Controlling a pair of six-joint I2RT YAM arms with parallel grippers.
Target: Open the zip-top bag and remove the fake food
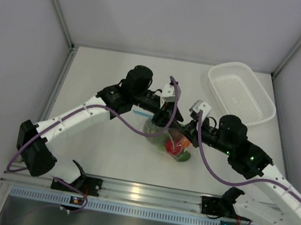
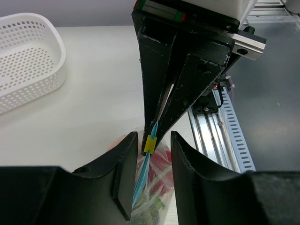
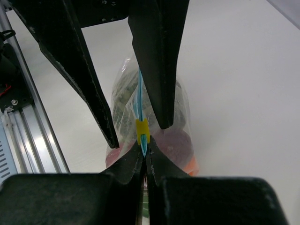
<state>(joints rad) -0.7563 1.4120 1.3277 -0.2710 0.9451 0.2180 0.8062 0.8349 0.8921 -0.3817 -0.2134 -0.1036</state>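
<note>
The zip-top bag (image 1: 170, 142) stands upright at the table's middle with the fake food inside: a red ball (image 1: 172, 145), a green piece (image 1: 184, 157) and a grey-green piece (image 1: 153, 129). My right gripper (image 3: 145, 149) is shut on the end of the blue zip strip (image 3: 139, 98), right beside the yellow slider (image 3: 142, 130). My left gripper (image 2: 153, 138) is open, with one finger on each side of the strip (image 2: 140, 180) and not touching it. Both grippers meet above the bag in the top view, the left (image 1: 164, 119) and the right (image 1: 177, 126). Dark red (image 3: 174, 143) and orange (image 3: 190, 165) pieces show through the plastic.
A white perforated basket (image 1: 240, 93) stands at the back right and also shows in the left wrist view (image 2: 26, 61). The aluminium rail (image 1: 137, 191) runs along the near edge. Grey walls close in the table at the back and sides.
</note>
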